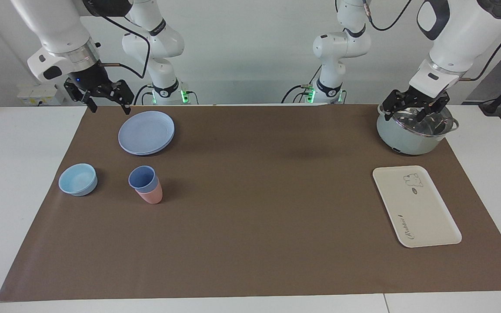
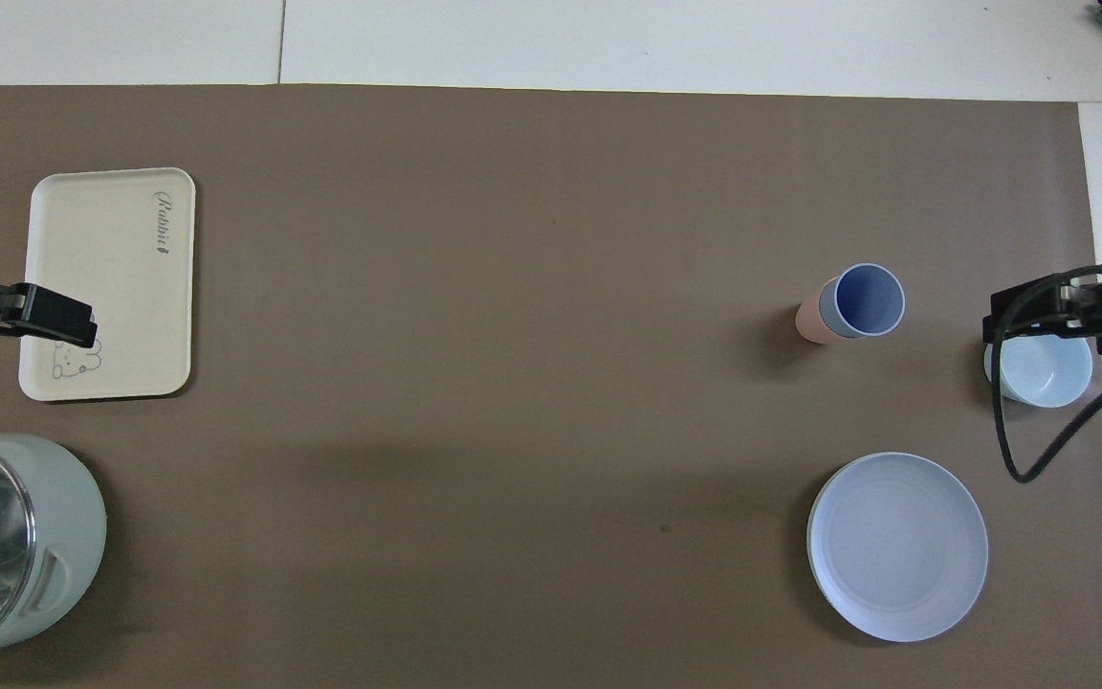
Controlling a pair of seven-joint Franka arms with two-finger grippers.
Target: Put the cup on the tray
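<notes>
The periwinkle-blue cup (image 1: 141, 177) (image 2: 868, 299) sits nested inside a pink tumbler (image 1: 151, 196) (image 2: 810, 323), standing on the brown mat toward the right arm's end. The cream tray (image 1: 415, 208) (image 2: 111, 249), with a bear drawing and lettering, lies flat toward the left arm's end with nothing on it. My right gripper (image 1: 109, 108) hangs open in the air well above the cup and the light-blue bowl, holding nothing. My left gripper (image 1: 413, 116) hangs open high over the tray, also holding nothing. Both are well apart from the cup.
A round blue plate (image 1: 146, 132) (image 2: 897, 545) lies nearer to the robots than the cup. A light-blue bowl (image 1: 78, 179) (image 2: 1039, 375) stands beside the cup. A pale green pot (image 1: 411, 138) (image 2: 11, 545) with a glass lid stands nearer to the robots than the tray.
</notes>
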